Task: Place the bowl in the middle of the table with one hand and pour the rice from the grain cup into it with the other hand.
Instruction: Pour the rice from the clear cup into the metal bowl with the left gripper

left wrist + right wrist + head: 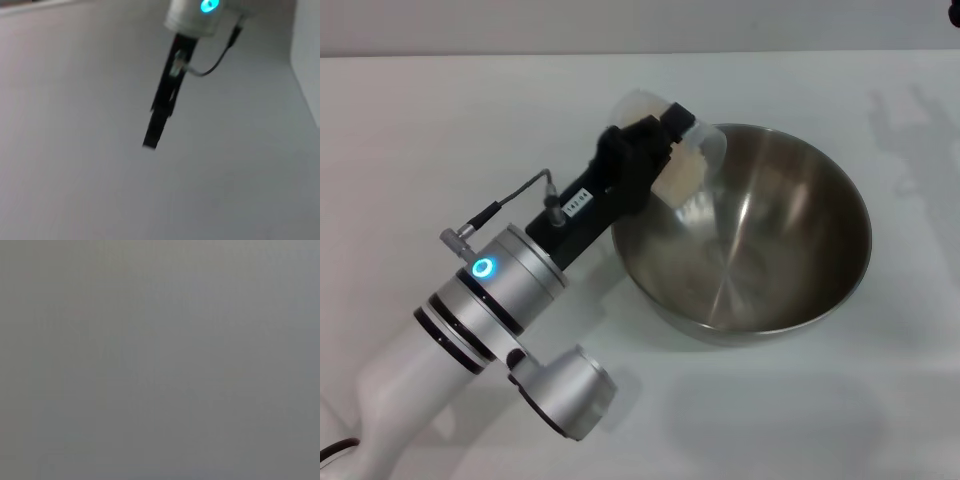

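Observation:
The bowl (760, 250) is a wide shiny steel bowl standing on the white table (440, 130), a little right of centre in the head view. My left gripper (657, 140) is shut on the grain cup (692, 150), a clear frosted plastic cup. It holds the cup tilted on its side over the bowl's far-left rim, mouth toward the bowl. The rice (680, 178) shows as a pale beige mass inside the cup near its mouth. I see no grains in the bowl's interior. The right gripper is out of view.
The left arm's silver wrist (490, 290) reaches from the front left toward the bowl. The left wrist view shows only a black gripper body (162, 102) under a lit silver wrist. The right wrist view is plain grey.

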Motion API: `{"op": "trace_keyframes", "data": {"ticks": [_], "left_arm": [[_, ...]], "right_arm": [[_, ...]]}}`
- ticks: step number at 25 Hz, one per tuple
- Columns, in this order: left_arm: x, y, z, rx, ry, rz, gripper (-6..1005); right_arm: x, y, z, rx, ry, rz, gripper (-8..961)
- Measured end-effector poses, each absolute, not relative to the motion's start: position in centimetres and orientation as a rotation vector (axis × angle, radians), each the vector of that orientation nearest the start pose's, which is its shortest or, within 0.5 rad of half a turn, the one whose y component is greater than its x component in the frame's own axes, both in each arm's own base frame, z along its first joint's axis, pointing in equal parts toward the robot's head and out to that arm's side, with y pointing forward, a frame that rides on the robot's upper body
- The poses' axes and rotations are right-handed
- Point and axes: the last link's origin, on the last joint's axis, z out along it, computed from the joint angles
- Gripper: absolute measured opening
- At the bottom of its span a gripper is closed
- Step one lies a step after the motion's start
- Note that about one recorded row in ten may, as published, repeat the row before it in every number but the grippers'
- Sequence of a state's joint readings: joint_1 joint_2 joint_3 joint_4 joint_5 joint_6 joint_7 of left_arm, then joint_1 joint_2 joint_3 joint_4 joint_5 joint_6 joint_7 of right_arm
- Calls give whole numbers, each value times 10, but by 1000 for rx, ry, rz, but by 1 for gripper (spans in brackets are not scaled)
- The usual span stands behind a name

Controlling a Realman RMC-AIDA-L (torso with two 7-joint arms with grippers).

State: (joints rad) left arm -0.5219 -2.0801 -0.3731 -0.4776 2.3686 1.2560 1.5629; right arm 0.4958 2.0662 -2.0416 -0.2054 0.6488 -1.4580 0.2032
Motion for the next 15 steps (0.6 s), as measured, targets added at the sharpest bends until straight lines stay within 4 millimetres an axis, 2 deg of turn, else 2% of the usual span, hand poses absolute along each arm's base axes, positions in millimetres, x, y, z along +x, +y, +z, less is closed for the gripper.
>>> {"op": "trace_keyframes", "data": {"ticks": [3,5,15], "left_arm": [[-184,294,-110,-1424,1368,-47,63],[-185,293,-115,-1349,1481,54,65],[-185,289,-119,-1123,1699,229,80]], "right_arm": [[268,350,29,-1457,266,1050,545],[269,352,29,-1464,262,1040,545],[267,355,28,-1471,258,1035,546]]}}
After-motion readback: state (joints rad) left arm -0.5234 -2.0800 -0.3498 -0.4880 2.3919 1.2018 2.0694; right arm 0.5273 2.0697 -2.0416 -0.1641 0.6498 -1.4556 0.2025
